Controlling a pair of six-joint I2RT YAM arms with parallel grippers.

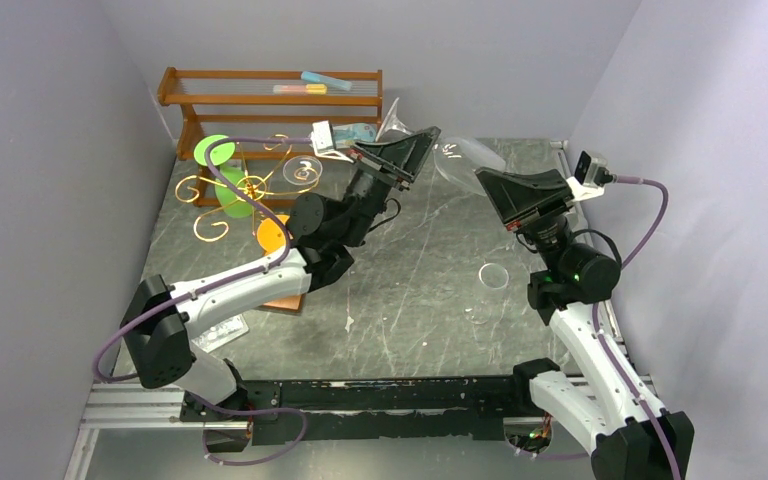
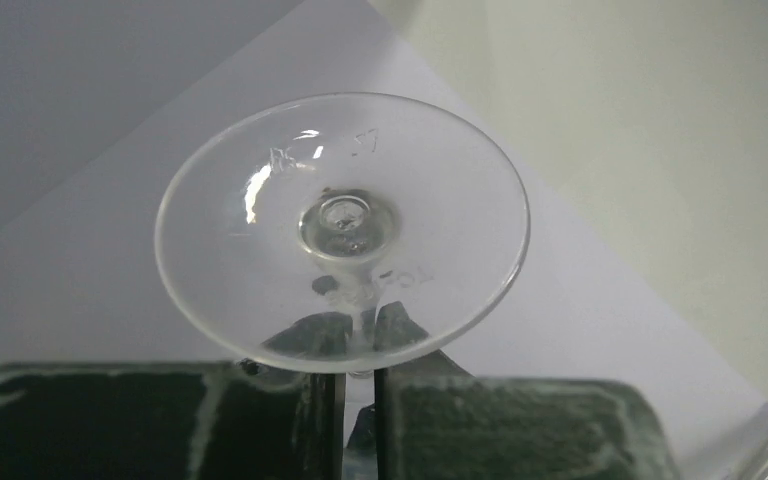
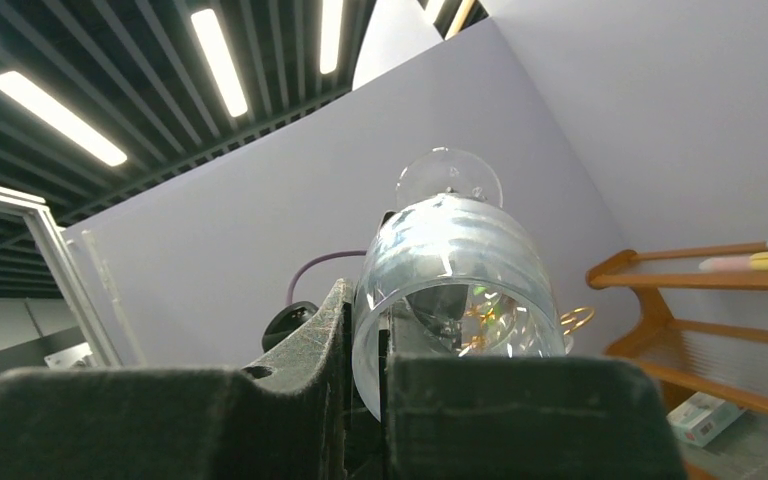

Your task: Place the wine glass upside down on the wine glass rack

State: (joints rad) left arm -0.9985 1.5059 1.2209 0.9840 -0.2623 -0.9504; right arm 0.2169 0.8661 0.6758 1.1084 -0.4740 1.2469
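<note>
Wine glass (image 3: 450, 280): light, thin, slick, brittle. Right gripper (image 3: 365, 365) pinches the bowl rim. Left gripper (image 2: 360, 378) is closed narrowly on the stem, probably the safer hold.

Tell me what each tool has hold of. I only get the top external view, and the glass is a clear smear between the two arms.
Observer: In the left wrist view the left tool is closed on the stem of the wine glass, just under its round foot, which faces the camera.
Operator: Now give me the right side.
Observer: In the right wrist view the right tool is shut on the bowl at its rim; the side of the bowl runs down into the gap between the fingers.
Operator: Check the foot for contact.
Observer: In the left wrist view nothing touches the foot; only the plain enclosure wall shows behind it.
</note>
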